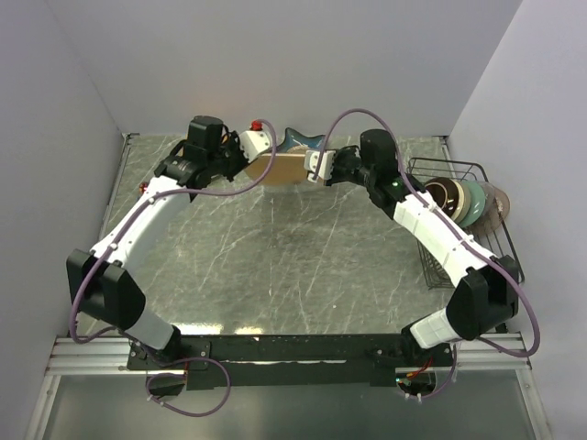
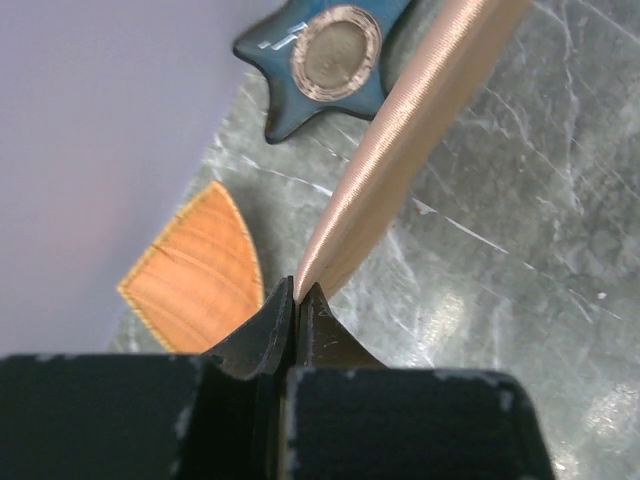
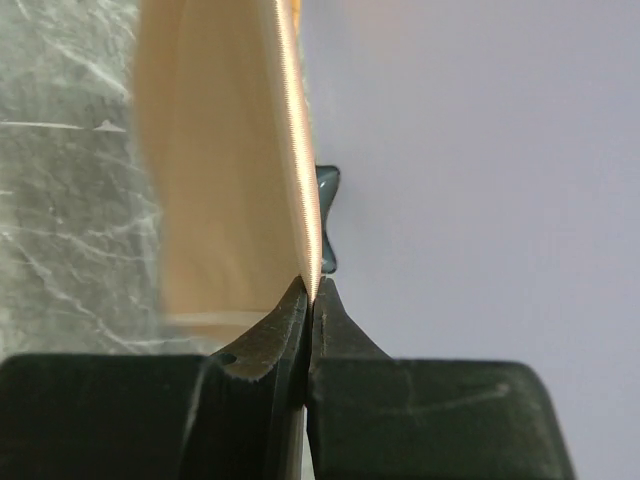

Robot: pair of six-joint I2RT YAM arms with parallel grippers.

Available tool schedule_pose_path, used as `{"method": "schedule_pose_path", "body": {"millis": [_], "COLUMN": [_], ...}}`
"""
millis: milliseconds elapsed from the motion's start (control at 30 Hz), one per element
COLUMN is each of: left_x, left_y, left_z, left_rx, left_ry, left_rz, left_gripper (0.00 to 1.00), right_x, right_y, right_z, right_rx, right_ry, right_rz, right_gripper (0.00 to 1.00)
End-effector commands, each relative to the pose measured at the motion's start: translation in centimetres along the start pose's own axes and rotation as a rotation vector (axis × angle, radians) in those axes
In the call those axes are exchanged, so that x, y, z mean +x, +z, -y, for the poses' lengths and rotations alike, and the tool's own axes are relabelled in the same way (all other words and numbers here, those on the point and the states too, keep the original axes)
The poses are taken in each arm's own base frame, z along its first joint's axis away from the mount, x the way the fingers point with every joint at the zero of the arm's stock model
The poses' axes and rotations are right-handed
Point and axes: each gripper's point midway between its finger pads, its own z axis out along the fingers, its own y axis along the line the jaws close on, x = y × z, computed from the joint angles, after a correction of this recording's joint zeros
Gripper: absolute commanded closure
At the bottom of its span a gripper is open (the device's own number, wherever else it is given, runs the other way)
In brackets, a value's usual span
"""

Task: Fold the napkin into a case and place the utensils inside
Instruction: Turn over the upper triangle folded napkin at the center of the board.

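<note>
The peach-orange satin napkin (image 1: pixel 280 169) hangs stretched above the back of the table between my two grippers. My left gripper (image 1: pixel 253 168) is shut on the cloth's left end. In the left wrist view the napkin (image 2: pixel 400 150) runs up and away from the pinched fingertips (image 2: pixel 298 291) as a taut band. My right gripper (image 1: pixel 310 170) is shut on the right end. From the right wrist the napkin (image 3: pixel 225 170) hangs as a sheet with its edge clamped in the tips (image 3: pixel 312 287). The utensils are mostly hidden behind my left arm.
A blue star-shaped dish (image 2: pixel 330 55) and an orange fan-shaped dish (image 2: pixel 195 270) lie on the marble table (image 1: pixel 293 257) by the back wall, under the cloth. A black wire rack (image 1: pixel 463 215) holding bowls and plates stands at the right edge. Walls close in on three sides.
</note>
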Motion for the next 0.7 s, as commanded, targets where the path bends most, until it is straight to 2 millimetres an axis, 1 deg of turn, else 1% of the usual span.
{"method": "schedule_pose_path", "body": {"millis": [0, 33, 67, 100, 133, 167, 200, 233, 267, 300, 333, 367, 400, 433, 467, 500, 567, 600, 667], "left_x": [-1.0, -0.4, 1.8, 2.6, 3.9, 7.3, 7.9, 9.3, 12.2, 12.7, 14.7, 15.3, 15.3, 16.2, 16.4, 16.6, 17.0, 17.4, 17.7], "left_y": [-3.4, -3.2, -2.4, -2.3, -2.1, -1.4, -1.5, -1.4, -1.4, -1.7, -2.1, -2.4, -2.8, -3.1, -3.2, -3.5, -3.7, -4.0, -4.3], "left_z": [-1.5, -0.4, 1.7, 3.2, 4.5, 7.2, 8.9, 10.4, 13.1, 14.8, 16.9, 18.1, 19.2, 20.3, 21.0, 21.8, 23.0, 23.8, 24.8], "left_rx": [-0.077, -0.045, 0.009, 0.038, 0.065, 0.117, 0.140, 0.160, 0.217, 0.249, 0.296, 0.326, 0.348, 0.374, 0.391, 0.416, 0.460, 0.493, 0.529], "left_ry": [0.075, 0.084, 0.083, 0.097, 0.118, 0.115, 0.135, 0.146, 0.142, 0.158, 0.155, 0.154, 0.158, 0.143, 0.132, 0.128, 0.096, 0.092, 0.090], "left_rz": [0.046, 0.034, -0.005, -0.016, -0.040, -0.099, -0.102, -0.128, -0.179, -0.184, -0.219, -0.227, -0.224, -0.243, -0.247, -0.256, -0.268, -0.283, -0.287], "left_gripper": [0.99, 0.99, 0.99, 0.99, 0.99, 0.99, 0.99, 0.99, 0.99, 0.99, 0.99, 0.99, 0.99, 0.99, 0.99, 0.99, 0.99, 0.99, 0.99], "right_x": [-0.9, -0.6, 0.1, 0.1, 0.2, 0.6, 0.4, 0.5, 0.5, 0.2, 0.4, 1.1, 0.2, 0.4, 0.9, 0.4, 0.8, 0.6, 0.7], "right_y": [-1.8, -1.7, -1.1, -1.3, -1.1, -0.6, -0.6, -0.4, -0.3, -0.3, -0.4, -0.9, -1.3, -1.8, -2.5, -2.8, -3.4, -3.5, -3.5], "right_z": [1.3, 0.2, -2.9, -4.2, -5.8, -9.9, -11.4, -13.3, -16.9, -18.4, -20.2, -23.0, -24.5, -25.8, -28.0, -28.9, -30.7, -31.3, -31.6], "right_rx": [0.056, 0.039, -0.013, -0.028, -0.058, -0.128, -0.142, -0.174, -0.231, -0.257, -0.290, -0.342, -0.365, -0.390, -0.433, -0.448, -0.481, -0.492, -0.497], "right_ry": [-0.081, -0.086, -0.084, -0.102, -0.117, -0.127, -0.157, -0.174, -0.183, -0.190, -0.193, -0.187, -0.197, -0.201, -0.200, -0.210, -0.214, -0.208, -0.202], "right_rz": [0.027, 0.028, 0.026, 0.036, 0.040, 0.047, 0.060, 0.063, 0.075, 0.082, 0.071, 0.062, 0.085, 0.078, 0.071, 0.086, 0.073, 0.075, 0.061], "right_gripper": [1.00, 1.00, 1.00, 1.00, 1.00, 1.00, 1.00, 1.00, 1.00, 1.00, 1.00, 1.00, 1.00, 1.00, 1.00, 1.00, 1.00, 1.00, 1.00]}}
